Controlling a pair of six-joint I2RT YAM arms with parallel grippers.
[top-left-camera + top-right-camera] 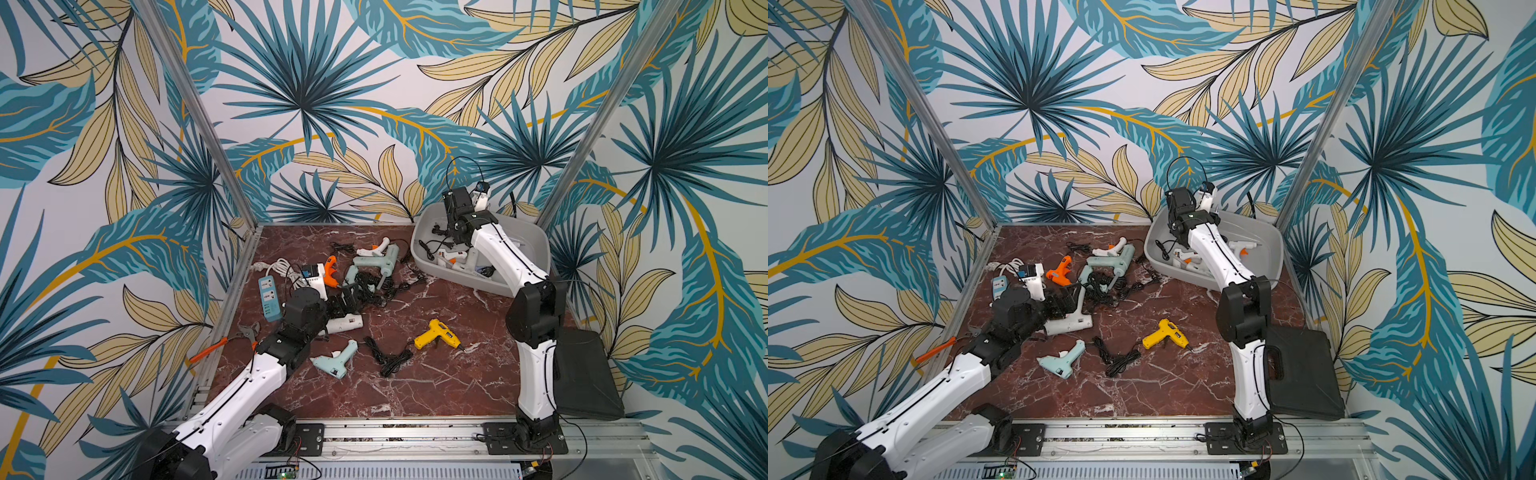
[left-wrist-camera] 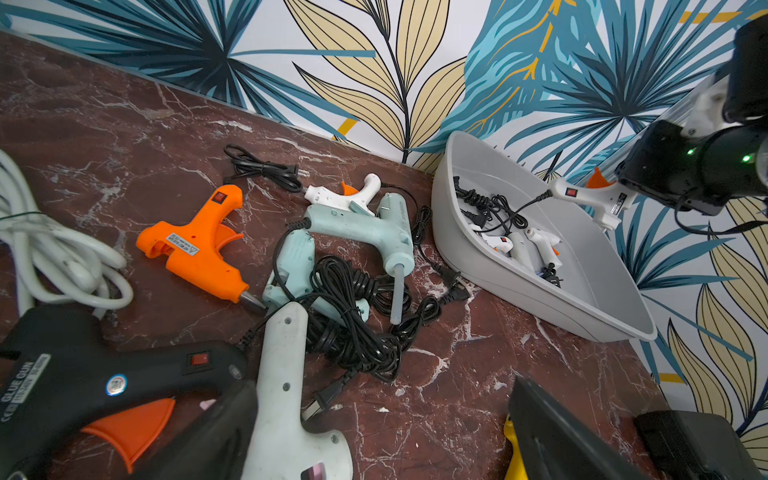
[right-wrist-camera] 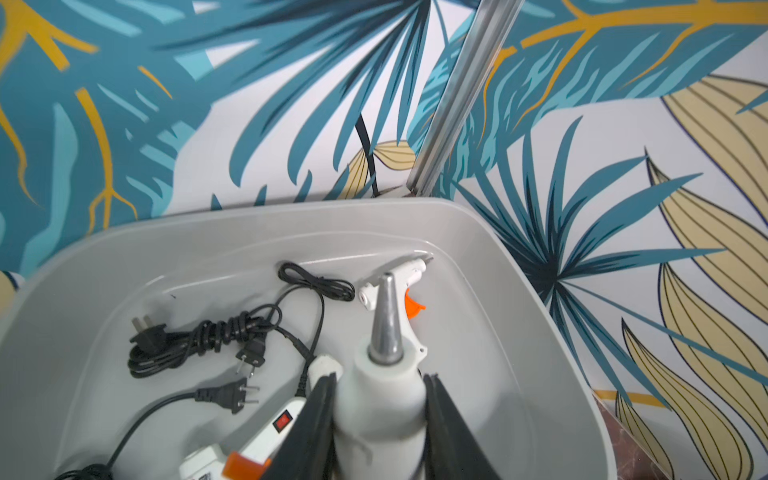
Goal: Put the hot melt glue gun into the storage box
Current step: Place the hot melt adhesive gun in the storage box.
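Right gripper (image 3: 380,378) clamps a white hot melt glue gun (image 3: 380,415) by the barrel, jaws narrow on either side, metal nozzle pointing toward the far right corner. We place it above the storage box (image 3: 249,216), over the inside, not resting on anything. Below it on the box floor are a small white gun (image 3: 397,276), another white one with a red switch (image 3: 274,428), and black cords (image 3: 199,338).

Risks, as we judge them:
- **Drop height:** released from here, the gun lands on the ones below and could bounce or slide toward the rim.
- **Snagging:** its cord (image 2: 534,200) trails from the handle down into the box. If the fingers pull away through it or the loose cords, they could hook one and drag a gun back out.
- **Far wall:** pushing further that way could shove the box.

Pose:
- **Right arm** (image 1: 536,316): rises from the near right base, elbow bent, forearm slanting far and left across the box's near rim.
- **Left gripper** (image 1: 344,305): spread wide, holding nothing, over the left-centre clutter by an off-white gun (image 1: 347,324). We cannot tell if it touches.
- **Left arm** (image 1: 249,374): stretches low from the near left.

Yellow gun (image 1: 438,338) lies mid-table, well apart from both grippers.
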